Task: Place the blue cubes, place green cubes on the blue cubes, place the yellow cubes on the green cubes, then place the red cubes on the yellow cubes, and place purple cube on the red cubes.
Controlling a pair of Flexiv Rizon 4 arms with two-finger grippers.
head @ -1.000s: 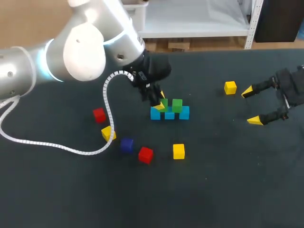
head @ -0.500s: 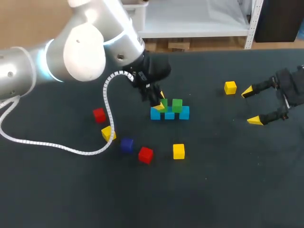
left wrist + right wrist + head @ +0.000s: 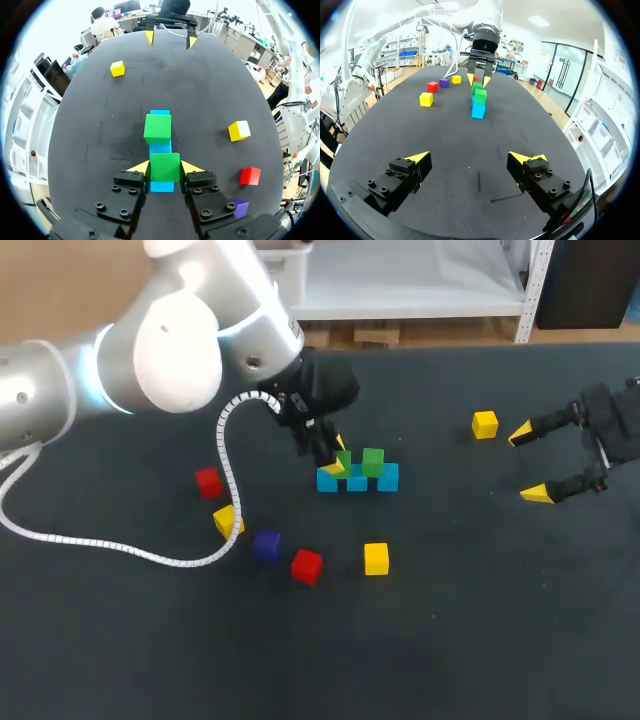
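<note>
Found nearest on the surface (image 3: 450,630) a red cube (image 3: 307,566), a yellow cube (image 3: 376,558) and a purple cube (image 3: 266,545). Further back, saw a second yellow (image 3: 228,520) and a second red (image 3: 209,481). Beyond them, noted three blue cubes (image 3: 357,482) in a slightly spaced row, with two green cubes (image 3: 373,461) on top. Caught the left jaws pinching the left green cube (image 3: 165,166). Saw the right jaws spread wide, off right, near the far yellow cube (image 3: 485,424).
</note>
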